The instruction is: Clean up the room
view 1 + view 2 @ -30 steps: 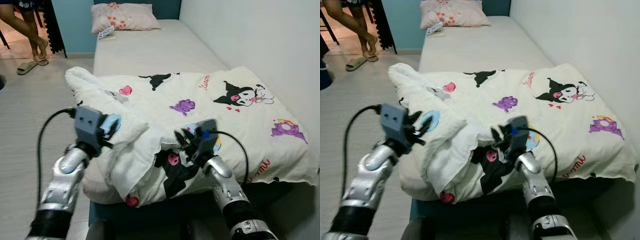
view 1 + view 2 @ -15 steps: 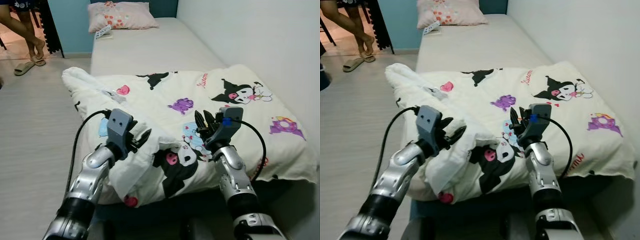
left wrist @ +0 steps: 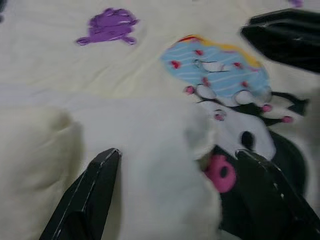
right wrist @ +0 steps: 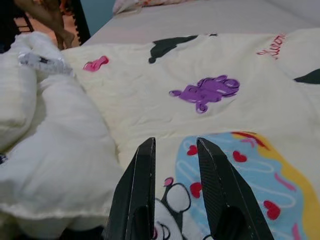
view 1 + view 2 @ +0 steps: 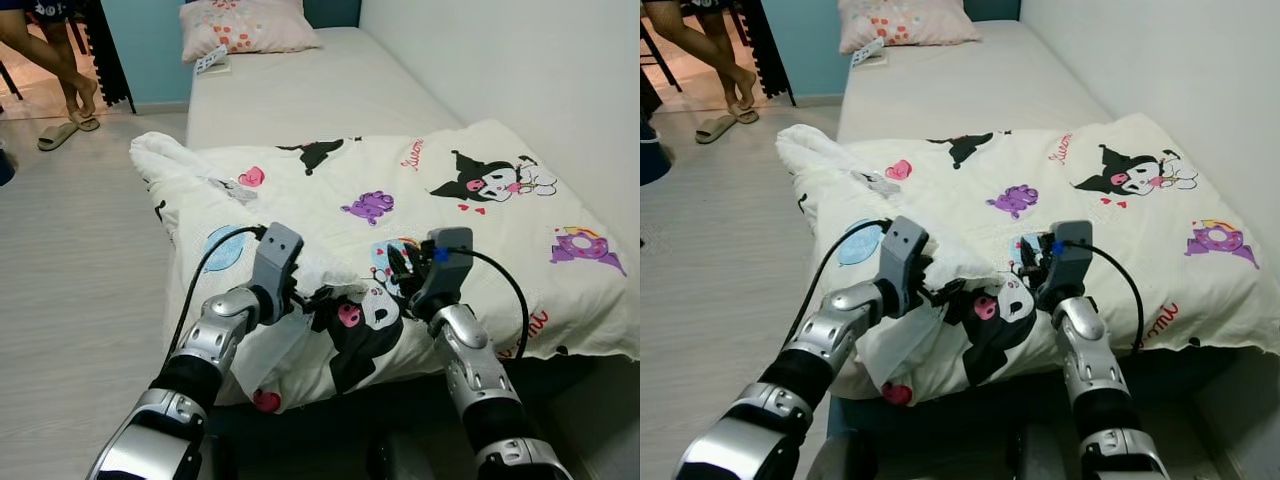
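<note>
Blanket (image 5: 400,210) bunched before pillow (image 5: 245,28)

A long bed (image 5: 300,100) with a pale grey sheet runs beside a plain white wall (image 5: 520,80), and a teal wall (image 5: 150,50) stands behind its head. The floor (image 5: 70,260) looks like pale wood planks, lit evenly.

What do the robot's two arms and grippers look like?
Both arms are silver metal segments with black joint bands. Each wrist carries a grey box-shaped camera housing, and a black cable loops from it back along the arm. The right one has a small blue mark on top. The left gripper and right gripper each have two long, glossy black fingers that taper toward the tips.
</note>
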Robot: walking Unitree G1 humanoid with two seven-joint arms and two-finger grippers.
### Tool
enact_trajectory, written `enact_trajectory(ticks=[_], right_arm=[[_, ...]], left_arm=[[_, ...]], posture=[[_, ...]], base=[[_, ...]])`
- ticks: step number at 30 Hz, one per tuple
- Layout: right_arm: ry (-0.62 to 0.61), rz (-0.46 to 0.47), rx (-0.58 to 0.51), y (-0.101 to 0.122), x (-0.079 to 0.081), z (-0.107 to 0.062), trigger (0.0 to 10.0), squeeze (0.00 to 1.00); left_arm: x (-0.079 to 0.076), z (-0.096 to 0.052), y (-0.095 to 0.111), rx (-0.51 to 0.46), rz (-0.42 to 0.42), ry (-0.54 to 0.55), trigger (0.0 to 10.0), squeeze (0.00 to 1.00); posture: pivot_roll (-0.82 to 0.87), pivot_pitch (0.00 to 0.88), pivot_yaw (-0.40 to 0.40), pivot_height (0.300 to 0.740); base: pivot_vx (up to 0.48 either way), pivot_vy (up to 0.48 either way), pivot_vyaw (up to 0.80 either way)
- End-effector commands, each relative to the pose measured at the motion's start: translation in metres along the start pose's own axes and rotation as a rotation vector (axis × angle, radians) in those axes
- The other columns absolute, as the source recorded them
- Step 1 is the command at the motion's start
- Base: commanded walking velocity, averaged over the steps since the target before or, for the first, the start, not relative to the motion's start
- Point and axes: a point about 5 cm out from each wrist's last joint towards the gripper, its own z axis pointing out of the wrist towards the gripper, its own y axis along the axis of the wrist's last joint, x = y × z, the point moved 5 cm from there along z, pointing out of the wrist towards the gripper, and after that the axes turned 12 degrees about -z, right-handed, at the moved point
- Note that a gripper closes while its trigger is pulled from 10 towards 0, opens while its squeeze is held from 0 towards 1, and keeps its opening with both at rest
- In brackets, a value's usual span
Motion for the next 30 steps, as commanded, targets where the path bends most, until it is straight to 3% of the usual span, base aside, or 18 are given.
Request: enact_trajectory(ticks=[1,4,6,7,8,10,11,12,13,14,16,17,30], right_arm=[[0.014,-0.014,0.015,-0.003,0.002,-0.002,10.0,0.00],[0.019,-0.016,0.021,-0.004,0.003,-0.002,10.0,0.00],[0.033,-0.024,0.032,-0.006,0.006,-0.002,10.0,0.00],[0.033,-0.024,0.032,-0.006,0.006,-0.002,10.0,0.00],[0.038,-0.028,0.036,-0.006,0.007,-0.002,10.0,0.00],[0.038,-0.028,0.036,-0.006,0.007,-0.002,10.0,0.00],[0.040,-0.031,0.037,-0.006,0.007,-0.002,10.0,0.00],[0.040,-0.031,0.037,-0.006,0.007,-0.002,10.0,0.00],[0.041,-0.032,0.038,-0.006,0.007,-0.002,10.0,0.00],[0.043,-0.033,0.039,-0.006,0.007,-0.001,10.0,0.00],[0.045,-0.034,0.038,-0.005,0.006,-0.001,10.0,0.00],[0.046,-0.035,0.037,-0.005,0.006,-0.001,10.0,0.00],[0.050,-0.037,0.036,-0.004,0.007,0.001,10.0,0.00]], left_arm=[[-0.006,0.002,0.002,-0.002,0.005,-0.042,10.0,0.00],[-0.009,0.003,0.002,0.012,0.022,-0.067,10.0,0.00],[-0.004,0.002,-0.016,0.136,0.197,-0.046,10.0,0.00],[-0.004,0.002,-0.016,0.136,0.197,-0.046,10.0,0.00],[0.000,0.002,-0.023,0.180,0.267,-0.026,10.0,0.00],[0.000,0.002,-0.023,0.180,0.267,-0.026,10.0,0.00],[0.004,0.001,-0.029,0.209,0.322,0.000,7.0,0.00],[0.004,0.001,-0.029,0.209,0.322,0.000,7.0,0.00],[0.007,0.001,-0.032,0.226,0.365,0.028,4.6,0.00],[0.011,0.001,-0.035,0.238,0.412,0.056,3.0,0.00],[0.013,0.001,-0.036,0.246,0.448,0.074,3.0,0.00],[0.015,0.000,-0.037,0.248,0.482,0.092,0.0,0.00],[0.026,-0.003,-0.028,0.214,0.492,0.143,0.0,0.00]], posture=[[0.05,0.133,-0.029,0.577],[0.05,0.134,-0.031,0.577],[0.05,0.134,-0.034,0.577],[0.05,0.134,-0.034,0.577],[0.05,0.134,-0.034,0.577],[0.05,0.134,-0.034,0.577],[0.05,0.134,-0.035,0.577],[0.05,0.134,-0.035,0.577],[0.05,0.134,-0.037,0.577],[0.05,0.133,-0.037,0.577],[0.05,0.133,-0.037,0.577],[0.05,0.133,-0.036,0.577],[0.05,0.127,-0.042,0.577]], base=[[0.000,0.000,0.00],[0.000,0.000,0.00],[0.000,0.000,0.00],[0.000,0.000,0.00],[0.000,0.000,0.00],[0.000,0.000,0.00],[0.000,0.000,0.00],[0.000,0.000,0.00],[0.000,0.000,0.00],[0.000,0.000,0.00],[0.000,0.000,0.00],[0.000,0.000,0.00],[0.000,0.000,0.00]])
